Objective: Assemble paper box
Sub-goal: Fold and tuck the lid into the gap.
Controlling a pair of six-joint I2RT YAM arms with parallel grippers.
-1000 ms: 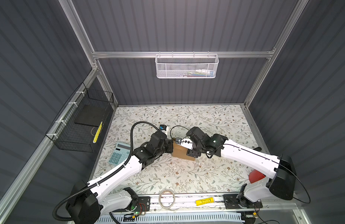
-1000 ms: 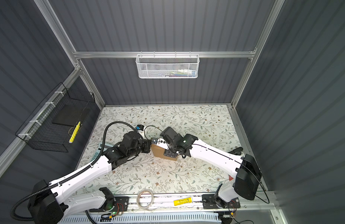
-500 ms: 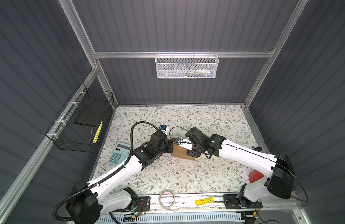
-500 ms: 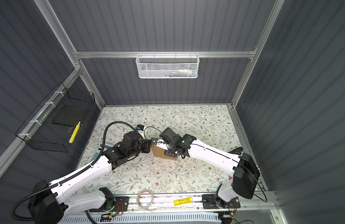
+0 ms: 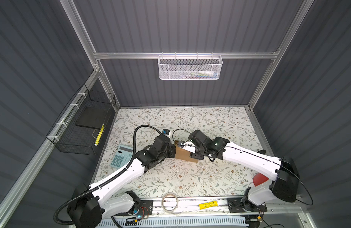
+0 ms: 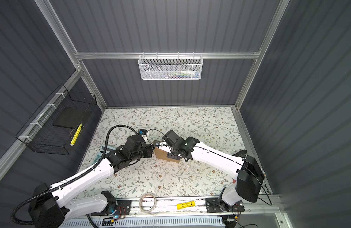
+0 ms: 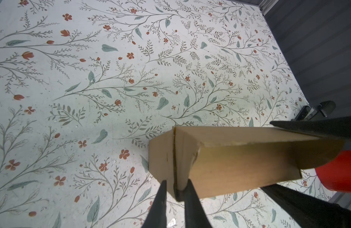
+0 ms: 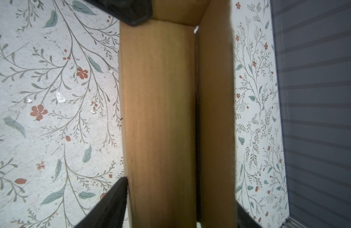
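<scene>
Paper box (image 5: 183, 155) sits at the middle of the frame in both top views (image 6: 160, 155). It is folded into a small brown block, and the two arms meet over it from lower left and lower right.

The left gripper (image 5: 173, 153) meets it end-on. In its wrist view the jaws are almost together at the bottom centre, with the thin end wall of the box between the two fingers (image 7: 163, 197). How hard they press, if at all, I cannot tell.

The right gripper (image 5: 189, 151) straddles the box across its width, jaws wide, with a finger against each long side at the bottom of its wrist view (image 8: 181, 192).

I judge that the grip across the width squares the sides and steadies the body. Whether the lower edge rests on the table I cannot tell.

The tabletop (image 5: 190, 122) is pale with a printed pattern of leaves and flowers, and has a few white scraps (image 8: 60, 97) on it.

- **Centre left:** a calculator (image 5: 122, 156).
- **Bottom edge:** a tape roll (image 5: 170, 202) and a yellow tube (image 5: 208, 205).
- **Lower right:** a red object (image 5: 259, 178), half hidden.

Dark ribbed walls (image 5: 190, 29) close the cell in. A white mesh basket (image 5: 190, 67) hangs at upper centre and a black wire basket (image 5: 85, 126) at the left.
</scene>
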